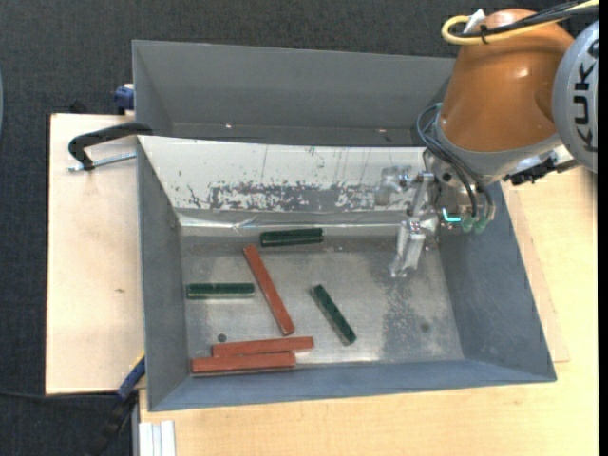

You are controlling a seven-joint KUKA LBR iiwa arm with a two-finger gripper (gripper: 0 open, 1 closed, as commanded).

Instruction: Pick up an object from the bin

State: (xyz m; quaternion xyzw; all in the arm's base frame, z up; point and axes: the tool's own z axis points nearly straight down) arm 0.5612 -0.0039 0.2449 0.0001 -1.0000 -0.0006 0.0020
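**Gripper low over bare floor, sticks off to its left**

Low inside the grey metal bin [157, 274], at the right middle of the frame: the gripper [407, 264], pointing down, close to the back wall. Open or shut: cannot tell. Right under it, just bare, scratched grey floor.

Nearest thing to pick, down and to the left of the gripper: a tilted dark green stick [332, 313]. Flat on the floor, top end up-left, bottom end down-right. Near the gripper but not touching it.

Further left and higher, right along the foot of the back wall: a second dark green stick [292, 238], lying level.

In the middle of the floor: a long red-brown stick [268, 290], slanting from up-left to down-right. Just left of it, close to it but whether touching cannot tell: a third dark green stick [220, 290], lying level.

Down at the front wall, in the lower left of the bin: an upper red-brown stick [263, 348] and a lower red-brown stick [243, 363], side by side and touching, both nearly level. The long red-brown stick's bottom end close above the upper one.

Just above that pair, on its own: a small dark dot [221, 338], too tiny to name.

Above the gripper, in the upper right of the frame: the arm's round orange cover [499, 84].
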